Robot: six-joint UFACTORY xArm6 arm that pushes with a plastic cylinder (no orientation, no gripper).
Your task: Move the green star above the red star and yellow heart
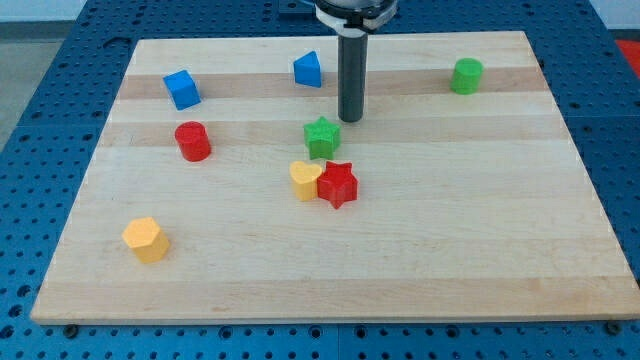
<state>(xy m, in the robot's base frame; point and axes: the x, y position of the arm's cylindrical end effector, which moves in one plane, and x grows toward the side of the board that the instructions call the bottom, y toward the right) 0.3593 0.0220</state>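
The green star [322,137] lies near the middle of the wooden board, just above the yellow heart [305,181] and the red star [338,184]. The heart and the red star touch each other side by side. A small gap separates the green star from both. My tip [350,119] stands on the board just to the upper right of the green star, close to it but apart.
A blue cube [182,89] and a red cylinder [192,141] lie at the left. A blue block [308,70] sits at the top middle, a green cylinder [466,76] at the top right, a yellow hexagonal block [146,239] at the lower left. The board [480,250] ends at a blue perforated table.
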